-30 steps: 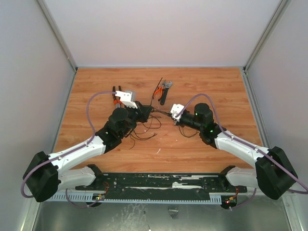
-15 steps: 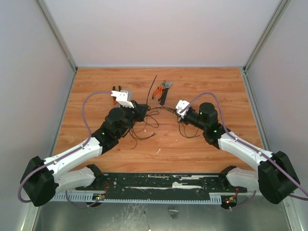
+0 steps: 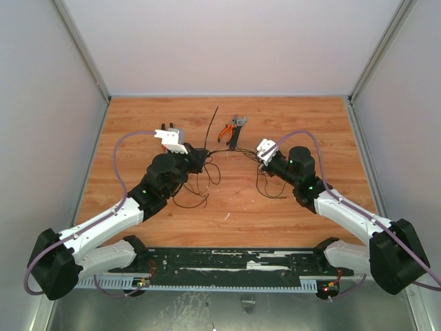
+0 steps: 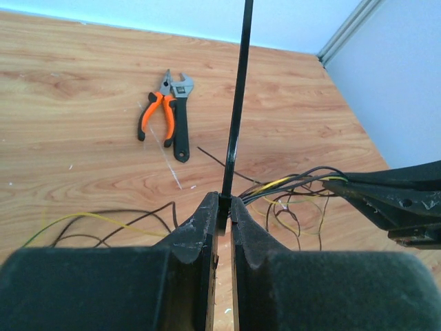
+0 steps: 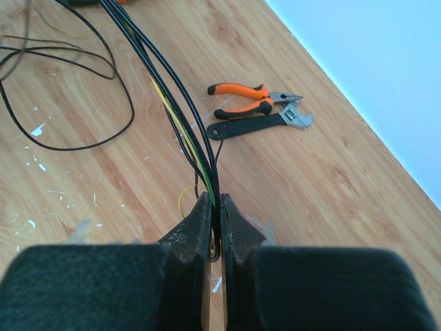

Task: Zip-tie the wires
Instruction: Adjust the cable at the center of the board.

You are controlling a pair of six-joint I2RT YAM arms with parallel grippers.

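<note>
Your wooden table (image 3: 138,117) looks smooth. Your left gripper (image 4: 222,205) pinches the thin straight black plastic zip tie (image 4: 236,103); your right gripper (image 5: 214,207) pinches the long bendy black wires (image 5: 157,83).

Your left fingers (image 4: 196,231) are closed on the lower end of the zip tie (image 4: 236,110), which rises nearly upright from between them to the top edge of the view. Just behind it, the wires (image 4: 296,181) run as a tight black and yellow bundle rightward to the tip of your right fingers (image 4: 393,200). More loose loops lie on the bench (image 4: 69,83) at the left. Farther back, orange-handled pliers (image 4: 153,114) and a black wrench (image 4: 182,127) lie side by side.
</note>
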